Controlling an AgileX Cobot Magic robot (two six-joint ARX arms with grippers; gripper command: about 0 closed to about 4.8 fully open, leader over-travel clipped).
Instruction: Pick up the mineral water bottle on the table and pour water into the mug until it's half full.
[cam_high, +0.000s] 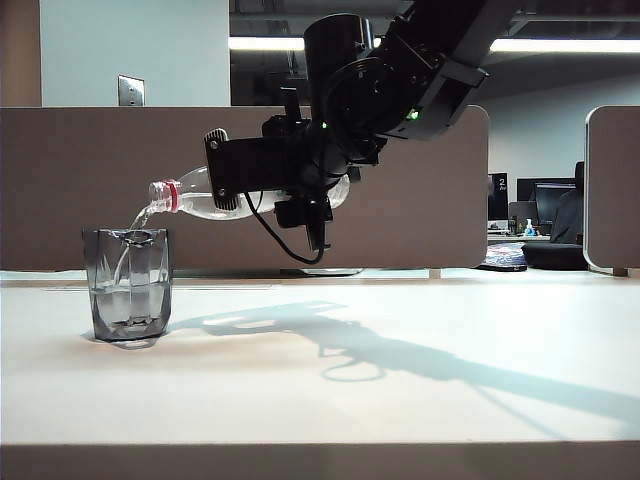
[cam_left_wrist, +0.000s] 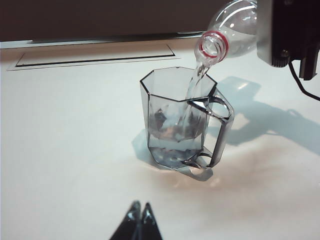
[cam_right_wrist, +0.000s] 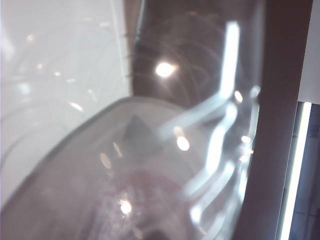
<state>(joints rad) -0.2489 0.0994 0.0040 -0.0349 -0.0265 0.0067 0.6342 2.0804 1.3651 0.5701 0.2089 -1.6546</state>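
The pouring step is in hand. The right gripper (cam_high: 235, 168) is clamped around the body of the mineral water bottle (cam_high: 195, 197), which lies nearly level above the counter (cam_high: 400, 400), mouth pointing left and tipped slightly down. In the right wrist view the clear wall of the mineral water bottle (cam_right_wrist: 165, 150) fills the frame close against the camera; the fingers themselves are not visible there.

A thin stream of water (cam_left_wrist: 192, 90) falls from the open neck, marked by the red neck ring (cam_left_wrist: 214, 45), into the mug (cam_left_wrist: 182, 120). The mug stands upright on the left part of the counter, directly beneath the bottle mouth. The left wrist view shows a handle (cam_left_wrist: 220, 125) on the mug's right side and water collecting in its lower part. In the exterior view the water level in the mug (cam_high: 127, 285) reads as roughly half the height, though the faceted smoky wall makes the exact line hard to fix.

The left gripper (cam_left_wrist: 138, 216) rests low at the near side of the mug, well apart from it. Its fingers (cam_left_wrist: 134, 220) are pressed together and grasp nothing.

Next move, as a judgement: the fill is close to target, so the bottle should be rotated back toward upright to cut the stream. Keep the mouth over the mug until dripping stops, to avoid spilling on the counter.
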